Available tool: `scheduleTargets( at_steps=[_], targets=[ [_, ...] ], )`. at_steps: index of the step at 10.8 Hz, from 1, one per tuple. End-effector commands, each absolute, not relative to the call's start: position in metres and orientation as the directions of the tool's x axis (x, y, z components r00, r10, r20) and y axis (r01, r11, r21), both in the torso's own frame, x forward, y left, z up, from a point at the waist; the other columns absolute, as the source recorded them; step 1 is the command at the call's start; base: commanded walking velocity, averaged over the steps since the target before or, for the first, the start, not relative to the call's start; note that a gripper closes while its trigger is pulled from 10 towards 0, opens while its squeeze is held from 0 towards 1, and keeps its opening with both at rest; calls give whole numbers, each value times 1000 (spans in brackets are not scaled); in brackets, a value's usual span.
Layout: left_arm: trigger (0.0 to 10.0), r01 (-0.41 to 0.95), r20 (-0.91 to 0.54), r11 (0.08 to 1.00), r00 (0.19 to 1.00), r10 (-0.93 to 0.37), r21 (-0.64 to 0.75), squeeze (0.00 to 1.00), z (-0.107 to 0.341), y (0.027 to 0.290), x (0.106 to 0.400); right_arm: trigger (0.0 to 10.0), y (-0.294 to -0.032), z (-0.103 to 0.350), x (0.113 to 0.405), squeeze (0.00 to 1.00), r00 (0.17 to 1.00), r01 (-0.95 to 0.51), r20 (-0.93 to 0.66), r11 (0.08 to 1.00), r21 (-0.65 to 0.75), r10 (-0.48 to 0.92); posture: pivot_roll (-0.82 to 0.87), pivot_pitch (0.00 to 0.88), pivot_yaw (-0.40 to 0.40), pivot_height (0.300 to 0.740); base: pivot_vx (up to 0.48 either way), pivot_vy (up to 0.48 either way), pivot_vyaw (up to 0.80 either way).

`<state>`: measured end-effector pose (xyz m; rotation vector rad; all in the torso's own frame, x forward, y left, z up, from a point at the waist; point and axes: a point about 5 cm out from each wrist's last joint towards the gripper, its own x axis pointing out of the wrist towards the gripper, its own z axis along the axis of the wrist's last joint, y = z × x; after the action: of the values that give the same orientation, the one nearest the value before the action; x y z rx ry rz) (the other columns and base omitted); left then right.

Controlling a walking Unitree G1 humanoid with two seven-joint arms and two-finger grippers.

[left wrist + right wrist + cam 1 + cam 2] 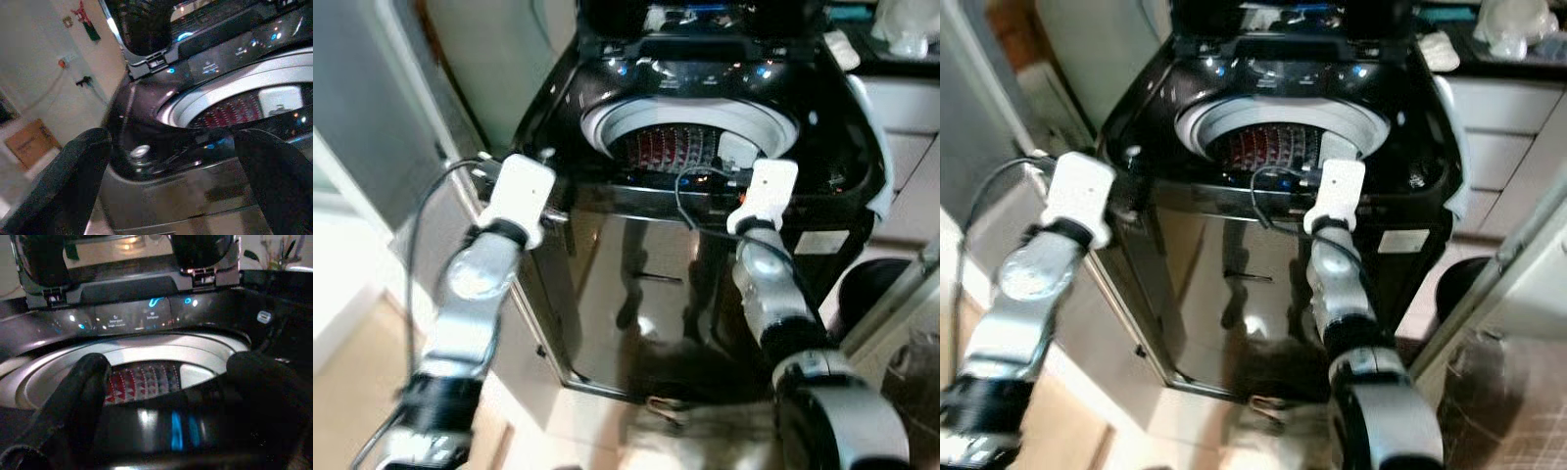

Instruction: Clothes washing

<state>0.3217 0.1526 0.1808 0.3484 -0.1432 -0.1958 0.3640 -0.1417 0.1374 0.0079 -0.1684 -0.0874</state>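
Soft, dim indoor light, with glare on gloss.
Blown-out white patches flank the washing machine point(705, 196); its black front mirrors highlights. Wrist views are dark, fingers point(78, 401) blurred.

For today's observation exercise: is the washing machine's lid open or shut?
Open. The lid stands raised behind the control panel, leaving the drum exposed from above.

Glossy black washing machine point(636, 284), shiny perforated metal drum point(671, 147), silver metallic arms, matt black fingers point(68, 181)
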Motion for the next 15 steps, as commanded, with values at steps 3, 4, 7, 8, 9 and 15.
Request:
scheduleTargets(
  at_steps=[3, 4, 7, 8, 9, 15],
  targets=[
    [10000, 186, 113, 936, 967, -228, 298, 0, 178, 148, 328, 10000, -157, 132, 358, 0, 983, 124, 135, 992, 9, -124, -122, 0, 79, 740, 0, 0, 0],
    [10000, 187, 106, 938, 968, -226, 291, 0, 176, 148, 328, 10000, -157, 143, 357, 0, 972, 131, 204, 990, -56, -117, -121, 0, 74, 740, 0, 394, 0],
    [10000, 211, 114, 946, 963, -245, 246, 0, 173, 149, 323, 10000, -176, 179, 330, 0, 892, 266, 415, 951, -156, -181, -94, 0, 29, 740, 0, 474, 0],
    [10000, 205, 142, 938, 957, -251, 280, 0, 176, 148, 322, 10000, -177, 163, 330, 0, 921, 255, 339, 954, -159, -190, -94, 0, 30, 740, 0, 424, 0],
    [10000, 201, 151, 929, 955, -257, 311, 0, 177, 148, 322, 10000, -175, 159, 330, 0, 931, 246, 314, 956, -162, -186, -96, 0, 31, 740, 0, 0, 0],
    [10000, 231, 135, 931, 951, -277, 282, 0, 172, 145, 319, 10000, -155, 172, 320, 0, 916, 187, 397, 942, -280, -64, -102, 0, 52, 740, 0, 0, 0]
  ],
)
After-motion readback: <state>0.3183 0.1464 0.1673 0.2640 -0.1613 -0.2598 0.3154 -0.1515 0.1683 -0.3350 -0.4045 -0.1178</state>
